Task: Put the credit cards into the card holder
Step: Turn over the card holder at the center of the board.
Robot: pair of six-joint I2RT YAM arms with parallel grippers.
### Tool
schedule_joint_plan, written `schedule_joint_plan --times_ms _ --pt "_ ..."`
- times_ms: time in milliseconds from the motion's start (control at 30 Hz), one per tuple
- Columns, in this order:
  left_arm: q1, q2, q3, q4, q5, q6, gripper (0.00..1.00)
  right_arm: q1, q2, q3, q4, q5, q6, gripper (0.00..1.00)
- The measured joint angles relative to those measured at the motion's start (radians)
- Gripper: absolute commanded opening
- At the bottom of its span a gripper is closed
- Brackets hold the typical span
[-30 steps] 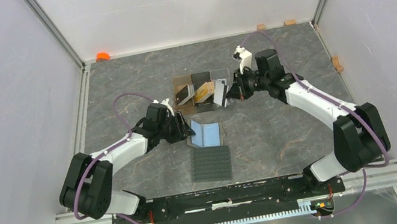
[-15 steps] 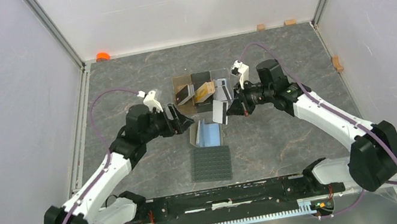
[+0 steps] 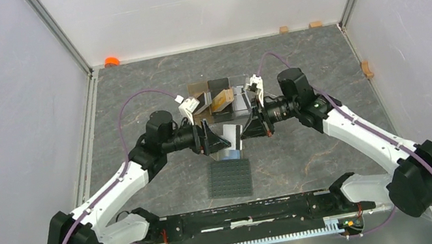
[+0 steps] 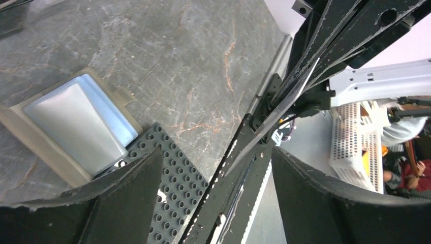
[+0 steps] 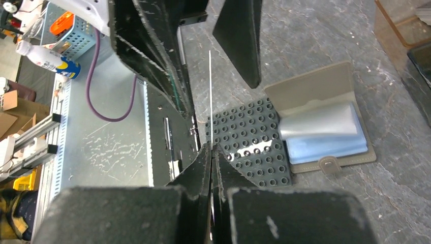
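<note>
At least four credit cards (image 3: pixel 235 135), one card holder (image 5: pixel 320 122) unfolded on surface, right tool (image 3: pixel 245 132) clamped on white-silver card (image 5: pixel 210 101) above it, left tool (image 3: pixel 211 141) wide, fingers flanking that card, gold card (image 3: pixel 221 100) and black card (image 3: pixel 201 104) in far clear stand (image 3: pixel 244 105)

Left arm (image 3: pixel 112 192): base at near left, stretched far and to right, wrist turned sideways, pointing right.
Right arm (image 3: pixel 361 131): base at near right, stretched far and to left, wrist pointing left.
Two claws meet nose to nose over middle of tabletop (image 3: pixel 310 146), close together, both up in air.
Left claw (image 3: pixel 212 141): wide open, two black fingers (image 4: pixel 127 198) spread far apart, edge of white card between them.
Right claw (image 3: pixel 248 131): fingers (image 5: pixel 198 173) squeezed tight on thin white card (image 3: pixel 235 134), card sticks out toward left claw.
</note>
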Motion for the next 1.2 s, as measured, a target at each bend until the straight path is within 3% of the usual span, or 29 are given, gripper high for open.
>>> schedule_joint_plan --times_ms 100,233,300,367,467,500,600,700,800,833,867,1000,1100,1200 --pt "-0.006 0.016 0.008 0.024 0.035 -0.002 0.54 0.002 -0.012 0.0 0.003 -0.024 -0.005 0.0" --pt "-0.018 0.034 0.01 0.059 0.086 -0.007 0.32 0.002 -0.014 0.0 0.008 -0.041 -0.007 0.0" --pt "-0.023 0.037 0.01 0.08 0.109 -0.019 0.15 0.002 -0.014 0.0 0.016 -0.045 -0.005 0.02" --pt "-0.027 0.037 0.01 0.105 0.13 -0.034 0.02 0.002 -0.015 -0.002 0.044 -0.044 0.009 0.16" --pt "-0.032 0.034 0.0 0.174 0.16 -0.071 0.02 -0.003 -0.024 -0.02 0.097 -0.04 0.045 0.45" --pt "-0.033 0.03 -0.012 0.209 0.165 -0.09 0.02 -0.004 -0.029 -0.033 0.126 -0.041 0.068 0.49" --pt "-0.034 0.02 -0.059 0.323 0.163 -0.158 0.02 0.004 -0.043 -0.079 0.228 -0.051 0.139 0.52" --pt "-0.034 0.019 -0.103 0.423 0.149 -0.224 0.02 0.011 -0.056 -0.134 0.356 -0.061 0.235 0.44" --pt "-0.034 0.019 -0.119 0.478 0.147 -0.262 0.02 0.013 -0.063 -0.191 0.514 -0.06 0.355 0.17" --pt "-0.034 0.02 -0.119 0.488 0.147 -0.269 0.06 0.013 -0.063 -0.203 0.549 -0.057 0.379 0.04" --pt "-0.034 0.02 -0.119 0.502 0.149 -0.275 0.16 0.013 -0.064 -0.219 0.595 -0.047 0.418 0.0" --pt "-0.034 0.021 -0.116 0.482 0.125 -0.267 0.61 0.013 -0.063 -0.248 0.685 0.007 0.523 0.0" --pt "-0.037 0.021 -0.084 0.331 0.047 -0.214 0.72 0.015 -0.055 -0.233 0.606 0.105 0.507 0.0" --pt "-0.039 0.021 -0.025 0.127 -0.103 -0.146 0.76 0.015 -0.01 -0.201 0.469 0.23 0.47 0.0"
